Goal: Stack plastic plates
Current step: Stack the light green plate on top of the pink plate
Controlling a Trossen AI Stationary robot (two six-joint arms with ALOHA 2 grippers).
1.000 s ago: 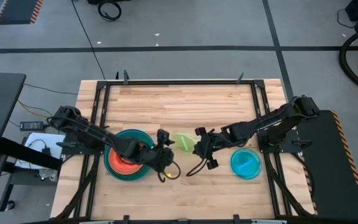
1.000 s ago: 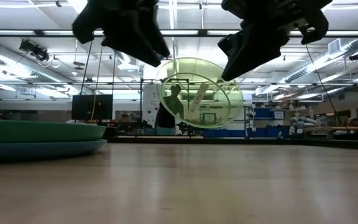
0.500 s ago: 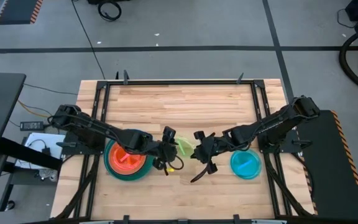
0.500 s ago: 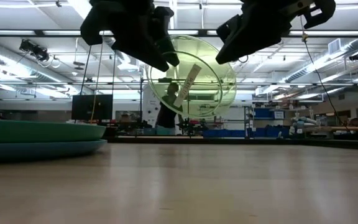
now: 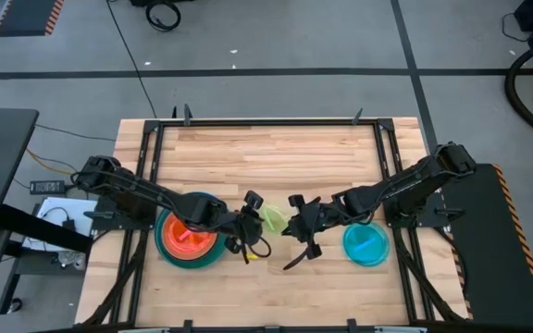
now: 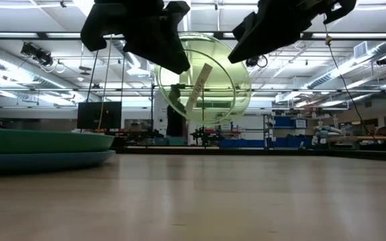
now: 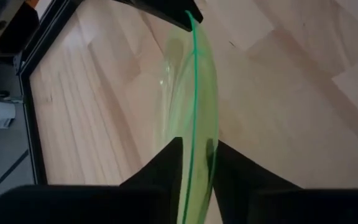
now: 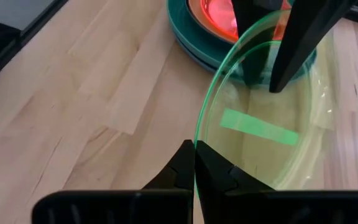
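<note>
- Above the middle of the tabletop [image 5: 276,153], you have a green plate [image 5: 273,218] held up in the air on edge, clear of the wood, between the two arms.
- Your right gripper [image 5: 293,222] pinches one rim of the green plate; in its wrist view the two fingers [image 8: 180,163] meet tightly on the plate's thin edge.
- Your left gripper [image 5: 251,220] is at the opposite rim. In its wrist view its fingers [image 7: 166,163] stand narrow, one on each side of the plate's edge. You cannot tell from these views whether they press on it.
- From table height, the green plate [image 6: 204,78] shows almost face-on, with a pale strip label across it. Both grippers reach it from above, one at each upper side.
- On the left part of the tabletop, just beside your left gripper, sits a stack of plates [image 5: 191,241]: an orange plate [image 5: 185,237] lies on top, inside wider teal ones. The low view shows a green rim over a blue one at the stack's edge [image 6: 45,150].
- On the right part of the tabletop, a cyan plate [image 5: 367,243] lies flat by itself, under your right arm's forearm and well apart from the stack.
- In the right wrist view, the stack [image 8: 229,25] lies beyond the held green plate [image 8: 266,130], with the left arm's dark fingers in front of it.
</note>
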